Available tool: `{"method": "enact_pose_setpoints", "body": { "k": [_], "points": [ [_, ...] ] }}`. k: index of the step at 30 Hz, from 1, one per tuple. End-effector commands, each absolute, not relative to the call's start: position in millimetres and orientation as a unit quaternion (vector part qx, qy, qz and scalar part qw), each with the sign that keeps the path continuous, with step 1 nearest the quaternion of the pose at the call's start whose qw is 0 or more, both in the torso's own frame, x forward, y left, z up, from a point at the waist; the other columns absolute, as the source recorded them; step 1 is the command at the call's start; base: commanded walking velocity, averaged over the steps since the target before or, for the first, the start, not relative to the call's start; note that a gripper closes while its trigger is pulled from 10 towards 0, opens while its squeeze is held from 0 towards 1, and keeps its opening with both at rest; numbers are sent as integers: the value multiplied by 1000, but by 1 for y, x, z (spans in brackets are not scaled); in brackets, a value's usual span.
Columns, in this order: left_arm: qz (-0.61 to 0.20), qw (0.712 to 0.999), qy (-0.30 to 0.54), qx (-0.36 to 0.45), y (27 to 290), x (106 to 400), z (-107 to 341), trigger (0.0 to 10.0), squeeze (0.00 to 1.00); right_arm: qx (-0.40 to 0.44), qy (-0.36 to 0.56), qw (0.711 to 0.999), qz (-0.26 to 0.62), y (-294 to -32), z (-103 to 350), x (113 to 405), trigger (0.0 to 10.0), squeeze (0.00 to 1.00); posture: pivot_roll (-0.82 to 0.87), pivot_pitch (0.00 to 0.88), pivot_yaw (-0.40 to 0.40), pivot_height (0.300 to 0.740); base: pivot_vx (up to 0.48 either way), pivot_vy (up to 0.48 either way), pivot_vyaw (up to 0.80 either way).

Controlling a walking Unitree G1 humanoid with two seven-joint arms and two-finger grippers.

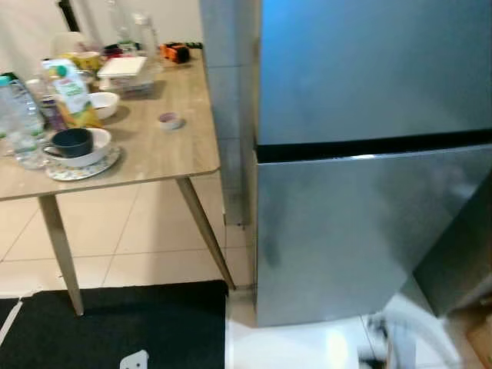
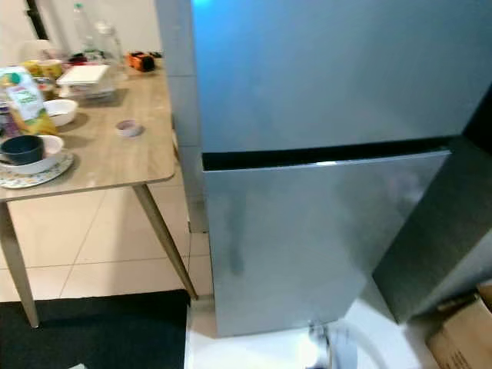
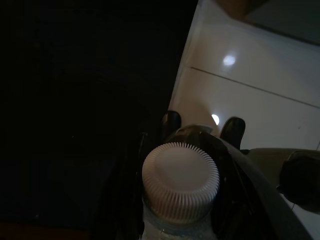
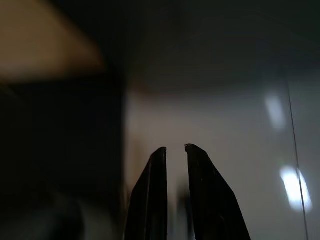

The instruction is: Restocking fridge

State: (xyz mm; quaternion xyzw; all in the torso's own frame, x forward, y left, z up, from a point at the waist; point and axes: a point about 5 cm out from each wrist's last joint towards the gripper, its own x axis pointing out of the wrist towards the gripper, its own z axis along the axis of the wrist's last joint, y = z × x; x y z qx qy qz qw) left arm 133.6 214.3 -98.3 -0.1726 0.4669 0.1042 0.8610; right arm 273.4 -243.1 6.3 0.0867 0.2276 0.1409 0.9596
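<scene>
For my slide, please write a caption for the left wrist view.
Left gripper holds a white-capped bottle above the glossy white floor.

1. The fridge [image 1: 369,192] runs off the top and right edges of the head views, so its full height is cut off.
2. The table [image 1: 154,154] is cut at the left edge; its far left corner and legs there are out of sight.
3. Jars and bottles [image 1: 127,31] at the table's far edge are blurred; I cannot read any label.
4. In the left wrist view, the bottle [image 3: 180,185] shows little but its white ribbed cap; its body is hidden below, and the surroundings are dark.
5. The right wrist view is dim and blurred beyond the fingers [image 4: 152,200].
</scene>
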Motion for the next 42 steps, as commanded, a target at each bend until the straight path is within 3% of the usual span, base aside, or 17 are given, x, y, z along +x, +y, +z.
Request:
{"method": "enact_pose_setpoints", "body": {
  "k": [1, 5, 11, 13, 22, 25, 26, 31, 35, 42],
  "points": [
    [95, 855, 475, -186, 208, 130, -101, 10000, 0, 109, 218, 953, 181, -235, 5, 271, 10000, 0, -135, 0, 2, 740, 0, 0, 0],
    [91, 856, 475, -184, 209, 130, -100, 10000, 0, 123, 168, 928, 310, -223, 33, 289, 10000, 0, -134, 0, 5, 740, 0, 0, 0],
    [84, 858, 478, -170, 210, 131, -100, 10000, 0, 120, 149, 892, 409, -215, 48, 293, 10000, 0, -134, 0, 5, 740, 0, -320, 0],
    [96, 858, 475, -173, 212, 131, -100, 10000, 0, 110, 106, 838, 523, -205, 75, 299, 10000, 0, -133, 0, 6, 740, 0, -240, 0],
    [95, 857, 478, -170, 213, 130, -100, 10000, 0, 104, -33, 782, 613, -188, 141, 315, 10000, 0, -131, 0, 6, 740, 0, 0, 0],
    [92, 857, 479, -168, 213, 129, -100, 10000, 0, 98, -52, 779, 617, -185, 150, 318, 10000, 0, -131, 0, 6, 740, 0, 0, 0],
    [86, 856, 482, -163, 212, 128, -101, 10000, 0, 75, -75, 782, 614, -179, 162, 323, 10000, 1000, -129, 0, 5, 740, 0, 0, 0],
    [69, 855, 493, -145, 210, 125, -102, 10000, 0, -49, -112, 785, 607, -156, 201, 343, 10000, 1000, -126, 0, 4, 740, 0, 0, 0],
    [56, 854, 499, -135, 208, 123, -103, 10000, 0, -105, -110, 780, 607, -147, 213, 347, 10000, 1000, -117, 0, 0, 740, 0, 0, 0],
    [41, 852, 507, -124, 204, 120, -104, 10000, 0, -275, -76, 765, 577, -136, 233, 359, 10000, 1000, -111, 0, -9, 740, 0, 0, 0]
  ]
}}
